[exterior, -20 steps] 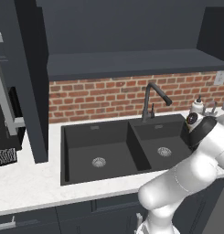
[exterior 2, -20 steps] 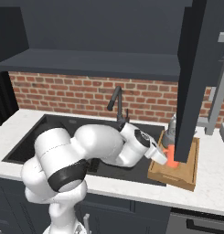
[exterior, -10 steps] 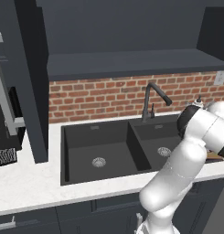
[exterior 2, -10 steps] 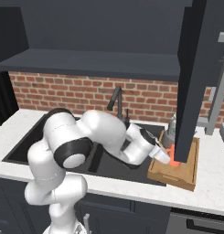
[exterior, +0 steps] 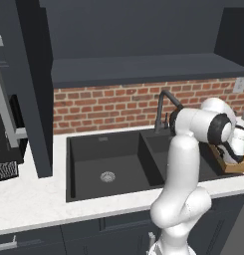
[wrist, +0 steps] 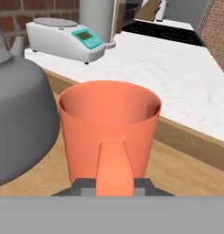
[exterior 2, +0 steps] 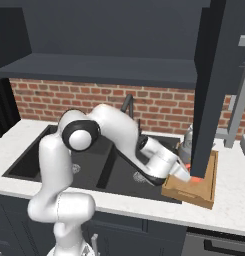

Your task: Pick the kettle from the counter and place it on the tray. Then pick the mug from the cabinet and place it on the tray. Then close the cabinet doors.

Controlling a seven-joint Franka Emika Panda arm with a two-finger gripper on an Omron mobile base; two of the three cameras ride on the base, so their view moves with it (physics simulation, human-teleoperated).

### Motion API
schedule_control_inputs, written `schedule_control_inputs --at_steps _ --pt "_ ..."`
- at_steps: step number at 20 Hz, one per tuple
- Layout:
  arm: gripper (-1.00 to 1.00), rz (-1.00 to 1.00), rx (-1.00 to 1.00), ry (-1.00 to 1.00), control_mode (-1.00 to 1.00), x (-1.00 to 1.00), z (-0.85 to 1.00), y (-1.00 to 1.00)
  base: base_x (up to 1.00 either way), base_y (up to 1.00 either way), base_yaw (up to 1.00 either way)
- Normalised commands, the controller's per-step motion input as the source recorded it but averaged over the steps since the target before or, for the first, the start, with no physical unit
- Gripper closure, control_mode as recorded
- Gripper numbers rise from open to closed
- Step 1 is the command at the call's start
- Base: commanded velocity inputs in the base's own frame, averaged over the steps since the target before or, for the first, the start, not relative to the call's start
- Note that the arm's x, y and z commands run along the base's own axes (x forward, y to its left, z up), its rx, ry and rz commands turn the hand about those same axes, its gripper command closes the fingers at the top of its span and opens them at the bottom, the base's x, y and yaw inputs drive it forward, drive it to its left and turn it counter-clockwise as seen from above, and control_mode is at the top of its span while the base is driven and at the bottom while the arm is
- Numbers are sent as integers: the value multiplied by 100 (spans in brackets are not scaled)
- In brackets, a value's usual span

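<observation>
Plain orange cylindrical mug upright over light-brown wooden tray, loop handle clamped in dark pincer; squat grey metal kettle just beside it, white kitchen scale on white marbled surface behind

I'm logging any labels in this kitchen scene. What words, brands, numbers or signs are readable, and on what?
None can be read.
The white kitchen scale on the counter has a teal display panel, but its marks are too blurred to read.
The orange mug, grey kettle and wooden tray carry no visible text.
</observation>
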Motion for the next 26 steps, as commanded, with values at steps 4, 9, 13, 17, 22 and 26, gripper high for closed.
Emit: schedule_control_inputs --at_steps 4,9,13,17,22,26 --pt "100 0 0 -1 -100 2 -22 -7 0 0 0" --pt "100 0 0 0 -100 0 -18 -1 0 0 0" --pt "100 0 0 0 -100 0 -2 0 0 0 0" --pt "100 0 0 0 -100 0 0 7 0 0 0" --pt "-100 0 0 0 -100 0 0 18 0 0 0" --pt "-100 0 0 1 -100 -4 8 7 0 0 0"
